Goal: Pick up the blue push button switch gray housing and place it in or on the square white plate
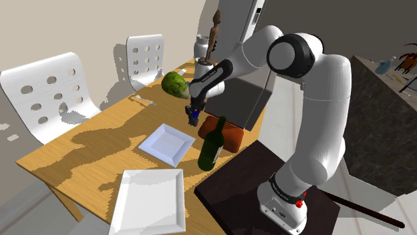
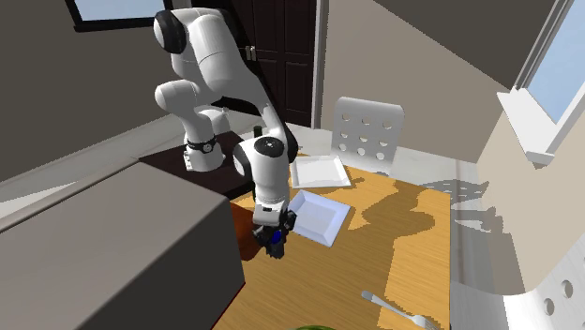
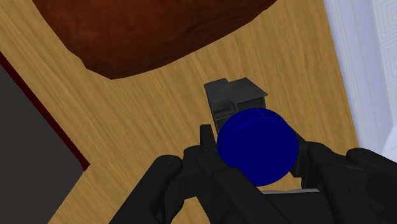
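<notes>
Because two square white plates lie on the table (image 1: 73,157), a wrong choice is the first hazard: a larger plate (image 1: 148,200) sits at the corner nearest the shoulder camera, and a smaller plate (image 1: 167,143) lies by the edge next to the stand (image 1: 287,200), just beside the gripper (image 1: 193,117). The smaller one is judged the likelier goal, though the task sentence does not settle it. A green bottle (image 1: 212,143) stands upright at that same edge, close to the smaller plate and a brown loaf (image 1: 230,135); it could be toppled if the forearm (image 1: 227,70) is swung low. The switch (image 3: 254,137) is clasped between the fingers (image 3: 191,165), which are closed part-way on it, blue button facing the hand. It appears to be raised off the wood between loaf and smaller plate, but how high cannot be told. Held so narrowly, it could be twisted loose by a quick move, or bounced off the plate if released from too high.

Pale walls, a window (image 2: 562,75) and a dark door (image 2: 281,56) are shown around the table. Its top is light, grained wood. Two white chairs (image 1: 50,93) are set at its far edges, and a green melon (image 1: 175,84) and a fork (image 1: 142,101) lie toward the far corner.
</notes>
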Controlling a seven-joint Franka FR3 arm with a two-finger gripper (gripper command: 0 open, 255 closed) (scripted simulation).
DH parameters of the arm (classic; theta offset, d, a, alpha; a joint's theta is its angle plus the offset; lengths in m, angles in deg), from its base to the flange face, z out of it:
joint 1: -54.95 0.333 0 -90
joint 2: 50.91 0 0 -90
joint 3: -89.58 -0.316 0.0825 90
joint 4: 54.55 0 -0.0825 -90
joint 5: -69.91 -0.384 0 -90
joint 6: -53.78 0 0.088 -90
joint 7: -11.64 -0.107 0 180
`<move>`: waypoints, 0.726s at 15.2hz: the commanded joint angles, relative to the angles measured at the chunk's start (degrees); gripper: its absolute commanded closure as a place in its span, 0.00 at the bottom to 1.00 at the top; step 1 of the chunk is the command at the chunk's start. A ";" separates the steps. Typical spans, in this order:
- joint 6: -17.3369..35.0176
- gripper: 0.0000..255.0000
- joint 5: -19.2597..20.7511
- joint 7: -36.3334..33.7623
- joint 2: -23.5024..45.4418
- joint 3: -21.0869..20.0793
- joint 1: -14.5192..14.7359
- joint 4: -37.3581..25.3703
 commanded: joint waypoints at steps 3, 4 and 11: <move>-2.10 1.00 0.06 -0.03 -2.43 0.06 0.01 0.32; -2.68 1.00 0.08 -0.05 -3.05 0.08 0.02 0.36; -6.86 1.00 0.21 -0.16 -7.23 0.16 0.07 0.36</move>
